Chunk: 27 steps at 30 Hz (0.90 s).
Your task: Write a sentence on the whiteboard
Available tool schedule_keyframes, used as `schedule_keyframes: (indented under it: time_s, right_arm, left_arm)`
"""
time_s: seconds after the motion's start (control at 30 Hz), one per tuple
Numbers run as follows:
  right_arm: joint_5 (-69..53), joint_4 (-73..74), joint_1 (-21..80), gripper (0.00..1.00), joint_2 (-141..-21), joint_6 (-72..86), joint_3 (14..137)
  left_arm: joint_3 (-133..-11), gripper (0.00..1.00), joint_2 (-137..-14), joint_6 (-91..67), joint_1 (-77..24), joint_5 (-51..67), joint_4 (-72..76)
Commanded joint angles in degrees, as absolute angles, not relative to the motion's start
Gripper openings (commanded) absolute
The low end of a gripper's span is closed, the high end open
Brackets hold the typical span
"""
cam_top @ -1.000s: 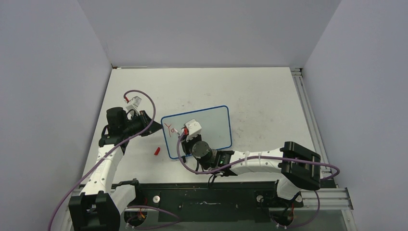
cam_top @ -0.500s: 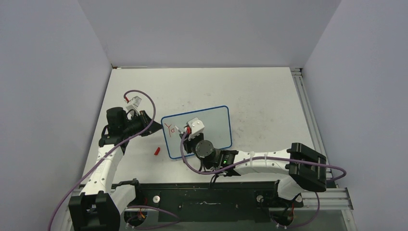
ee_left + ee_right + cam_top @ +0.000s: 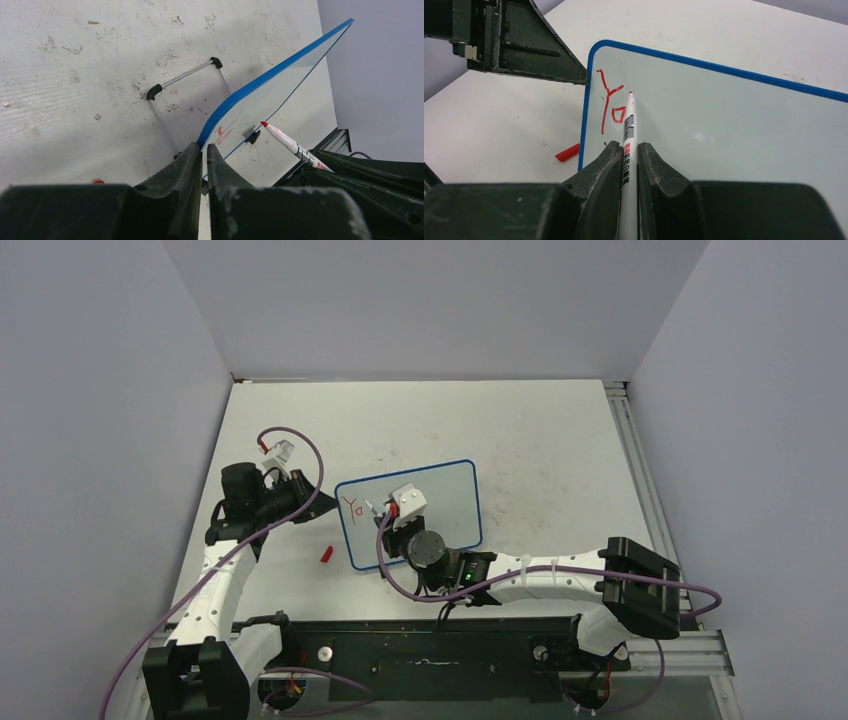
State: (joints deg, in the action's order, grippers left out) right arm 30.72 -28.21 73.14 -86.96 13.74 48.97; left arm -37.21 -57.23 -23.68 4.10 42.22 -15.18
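Observation:
The whiteboard (image 3: 440, 502) with its blue frame lies tilted on the table. Red lettering "Yo" (image 3: 352, 505) sits at its left end and shows clearly in the right wrist view (image 3: 610, 101). My right gripper (image 3: 628, 147) is shut on a white red-tipped marker (image 3: 629, 125). The marker's tip is just right of the "o", at or just above the board (image 3: 734, 120). My left gripper (image 3: 205, 148) is shut on the whiteboard's blue left edge (image 3: 235, 100). In the top view the left gripper (image 3: 325, 498) is at the board's left end and the right gripper (image 3: 385, 516) is over it.
The marker's red cap (image 3: 326, 554) lies on the table near the board's left corner, also in the right wrist view (image 3: 568, 152). A wire stand with black feet (image 3: 184, 80) lies behind the board. The table's right side carries a metal rail (image 3: 640, 470).
My right arm has lifted slightly, keeping the marker tip just right of the "o". The left arm and the whiteboard have not moved.

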Motion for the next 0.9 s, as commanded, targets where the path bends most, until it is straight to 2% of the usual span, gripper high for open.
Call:
schedule_keyframes:
  time_s: [0.0,0.87]
  right_arm:
    - [31.27,-29.92,72.87,0.05,-87.40,14.43,48.66]
    - [30.59,-29.14,71.97,0.05,-89.53,16.62,47.68]
  left_arm:
    - [-38.74,0.08,-57.08,-23.38,3.43,44.40,-13.23]
    - [-38.74,0.08,-57.13,-23.38,3.46,44.40,-13.27]
